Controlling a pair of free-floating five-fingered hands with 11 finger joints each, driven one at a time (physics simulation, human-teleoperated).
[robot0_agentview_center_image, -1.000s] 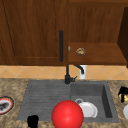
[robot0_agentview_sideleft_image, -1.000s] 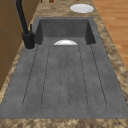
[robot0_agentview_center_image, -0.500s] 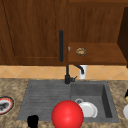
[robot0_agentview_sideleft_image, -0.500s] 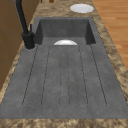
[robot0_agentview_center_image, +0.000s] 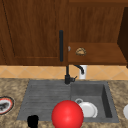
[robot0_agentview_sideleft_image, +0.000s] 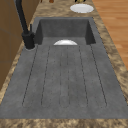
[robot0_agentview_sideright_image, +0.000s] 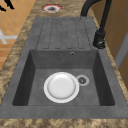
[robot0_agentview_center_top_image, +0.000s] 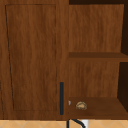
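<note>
Nearest the front camera, the left hand hung low before the table, just left of a red ball; whether it was spread or closed could not be told, and it touched nothing visible. The red ball sat apart from it, in front of the sink's front rim. Farther left, a red-rimmed plate lay on the table. Beyond lay the ribbed drainboard and the sink, with a white plate flat in the basin beside the drain. Behind rose the black faucet. Above, a cabinet door stood closed, and a small brown object rested on the open shelf.
</note>
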